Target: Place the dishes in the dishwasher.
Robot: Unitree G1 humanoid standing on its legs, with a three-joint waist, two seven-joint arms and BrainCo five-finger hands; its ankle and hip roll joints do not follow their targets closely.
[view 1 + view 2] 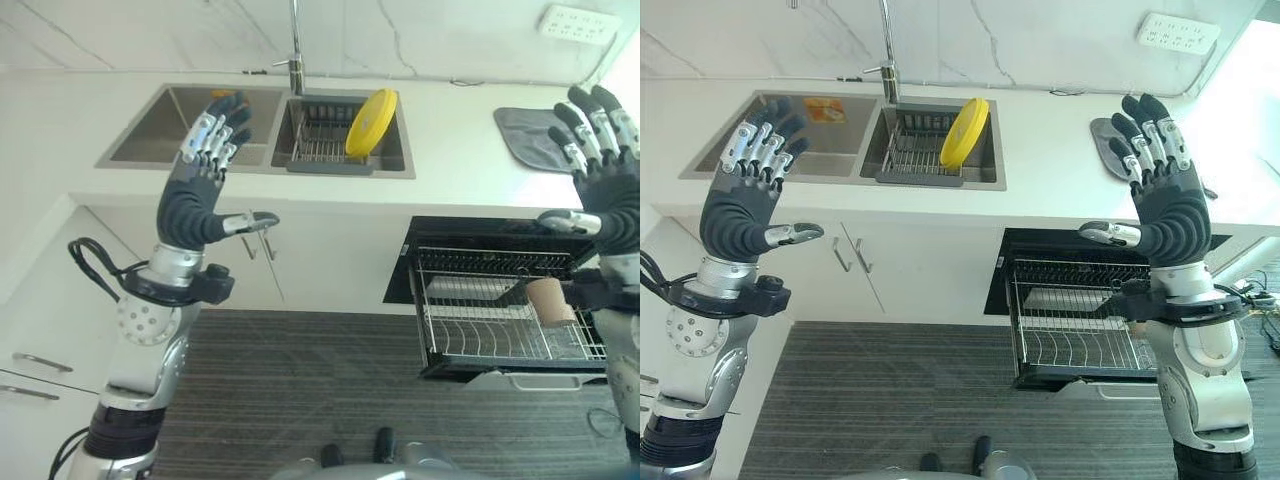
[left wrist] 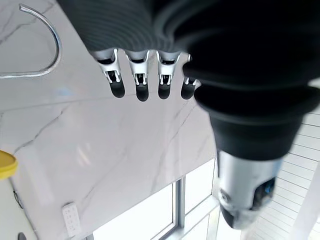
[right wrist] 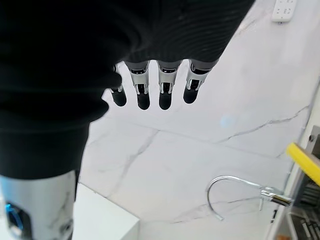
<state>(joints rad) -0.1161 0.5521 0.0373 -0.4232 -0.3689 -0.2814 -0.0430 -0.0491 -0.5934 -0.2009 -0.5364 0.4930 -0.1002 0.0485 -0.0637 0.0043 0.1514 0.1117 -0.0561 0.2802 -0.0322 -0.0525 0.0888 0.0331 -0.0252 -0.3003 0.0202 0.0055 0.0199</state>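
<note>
A yellow plate (image 1: pixel 372 122) stands on edge in the wire rack (image 1: pixel 322 148) inside the right sink basin. Below the counter the dishwasher (image 1: pixel 1040 245) is open, its wire rack (image 1: pixel 1072 342) pulled out; a beige cup (image 1: pixel 550 300) lies at that rack's right side. My left hand (image 1: pixel 192 205) is raised in front of the left basin, fingers straight and spread, holding nothing. My right hand (image 1: pixel 1168 212) is raised above the dishwasher, also open and empty. The left fingers (image 2: pixel 142 86) and the right fingers (image 3: pixel 150 91) point at the marble wall, and the plate's edge (image 3: pixel 302 161) shows beside them.
A tall faucet (image 1: pixel 295 50) rises between the two basins. A small orange item (image 1: pixel 823 108) lies in the left basin. A grey mat (image 1: pixel 528 135) lies on the counter at the right, under a wall socket (image 1: pixel 575 22). Cabinet handles (image 1: pixel 262 245) sit below the sink.
</note>
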